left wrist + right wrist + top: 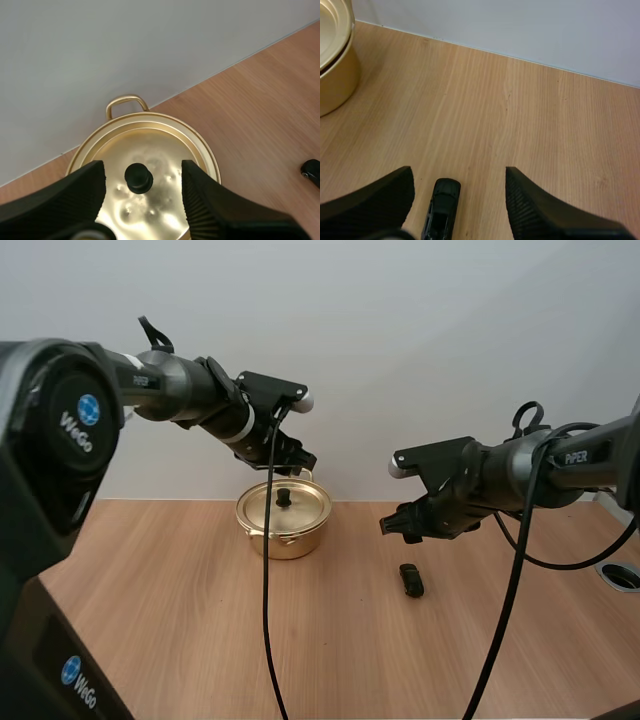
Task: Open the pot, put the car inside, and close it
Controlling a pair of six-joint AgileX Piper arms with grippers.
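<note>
Pot and lid: the gold pot [284, 525] stands on the table [180, 610] at its far edge, close to the wall. The lid [155, 145] is seated flat on it, so I judge the opening step not yet done. One loop handle [127, 103] faces the wall.

Left side: my left gripper [142, 169] hangs over the lid with its fingers spread wide, ribbed faces turned to each other. The black knob [138, 178] lies between them, a little below the tips, and I see no contact. The knob is the only hold on a flat, polished lid, so I read this straddle as the line-up for a pinch on it. A drop straight down and a close should do it.

Car: the small black car [441, 207] lies on bare wood, well apart from the pot, toward my right arm, roof up as far as I can tell.

Right side: my right gripper [459, 172] hovers above the car, fingers wide and holding nothing. The car sits nearer one finger than the other. My guess is that this arm is parked here so it can take the car once the pot is open. It wants a small sideways correction first.

Risk: an off-centre close on the knob could tip the lid against the rim.
</note>
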